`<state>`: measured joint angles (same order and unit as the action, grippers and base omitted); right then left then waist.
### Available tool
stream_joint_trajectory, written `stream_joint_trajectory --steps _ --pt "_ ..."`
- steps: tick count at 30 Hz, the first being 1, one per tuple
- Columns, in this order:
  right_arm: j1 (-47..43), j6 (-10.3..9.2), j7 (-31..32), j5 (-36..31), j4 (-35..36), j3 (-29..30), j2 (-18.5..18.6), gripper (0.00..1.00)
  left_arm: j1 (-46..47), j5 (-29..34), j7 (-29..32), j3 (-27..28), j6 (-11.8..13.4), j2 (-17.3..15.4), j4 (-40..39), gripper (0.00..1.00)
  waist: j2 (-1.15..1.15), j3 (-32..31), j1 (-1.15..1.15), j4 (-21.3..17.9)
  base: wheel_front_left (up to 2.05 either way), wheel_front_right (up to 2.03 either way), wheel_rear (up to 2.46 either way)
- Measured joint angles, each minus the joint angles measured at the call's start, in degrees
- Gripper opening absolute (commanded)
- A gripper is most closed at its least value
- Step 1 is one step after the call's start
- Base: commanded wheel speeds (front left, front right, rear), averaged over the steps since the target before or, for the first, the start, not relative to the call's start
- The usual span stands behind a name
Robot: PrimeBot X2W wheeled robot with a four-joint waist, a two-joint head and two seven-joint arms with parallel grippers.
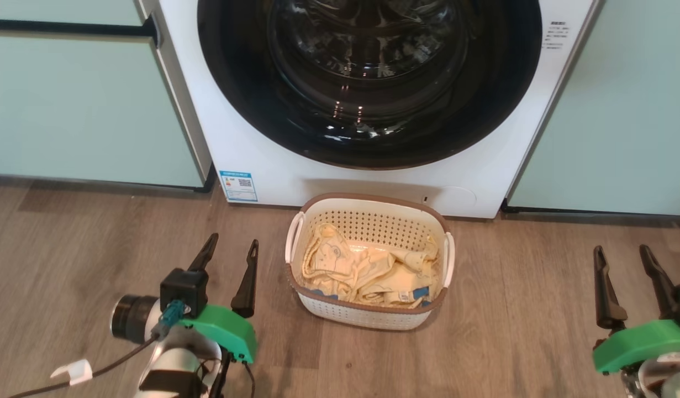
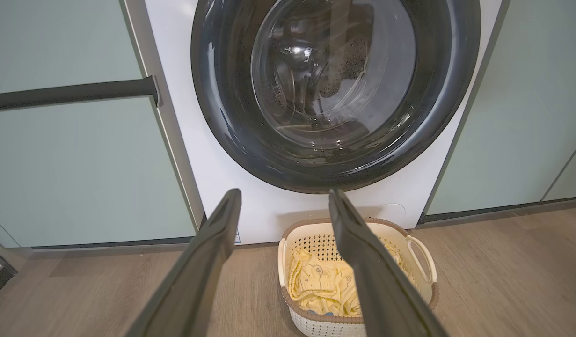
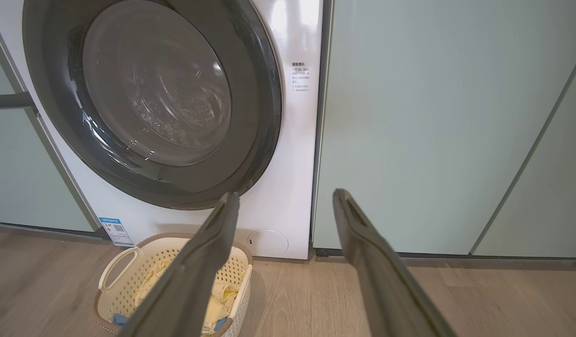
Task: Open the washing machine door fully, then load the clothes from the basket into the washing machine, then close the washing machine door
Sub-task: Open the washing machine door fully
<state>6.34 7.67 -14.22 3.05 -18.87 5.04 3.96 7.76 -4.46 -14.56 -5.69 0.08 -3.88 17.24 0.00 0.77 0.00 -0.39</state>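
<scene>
The white washing machine (image 1: 251, 138) stands straight ahead, its round black-rimmed door (image 1: 367, 83) shut against the front. On the floor just before it sits the cream basket (image 1: 367, 318) with pale yellow clothes (image 1: 367, 271) heaped inside. My left gripper (image 1: 232, 249) hangs open left of the basket, fingers pointing toward the machine, nothing between them. My right gripper (image 1: 624, 253) hangs open well right of the basket, also holding nothing. The left wrist view shows the door (image 2: 334, 93) and the basket (image 2: 421, 252) beyond its fingers (image 2: 213, 262). In the right wrist view the basket (image 3: 124, 281) sits at lower left under the door (image 3: 152, 103).
Pale green cabinets (image 1: 80, 105) flank the machine on both sides, the left one with a dark bar handle (image 2: 72, 93). The floor is wood-look plank (image 1: 511, 309). A blue energy sticker (image 1: 238, 186) and a round service flap (image 1: 456, 198) sit low on the machine's front.
</scene>
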Motion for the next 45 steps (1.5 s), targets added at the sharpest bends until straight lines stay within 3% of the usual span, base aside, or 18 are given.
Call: stream_joint_trajectory --steps 27,45 --pt "-0.1 0.00 -0.1 0.5 1.5 2.1 -0.7 1.00 0.7 0.4 0.0 0.1 -0.5 1.0 -1.3 1.00 0.00 0.6 0.00 -0.6 1.14 1.14 -2.29" --pt "-0.2 0.00 -0.1 1.0 1.9 2.3 -1.0 1.00 0.7 0.4 0.0 0.5 -0.5 0.9 -1.5 1.00 0.00 0.5 0.00 -0.6 0.22 0.22 -0.44"
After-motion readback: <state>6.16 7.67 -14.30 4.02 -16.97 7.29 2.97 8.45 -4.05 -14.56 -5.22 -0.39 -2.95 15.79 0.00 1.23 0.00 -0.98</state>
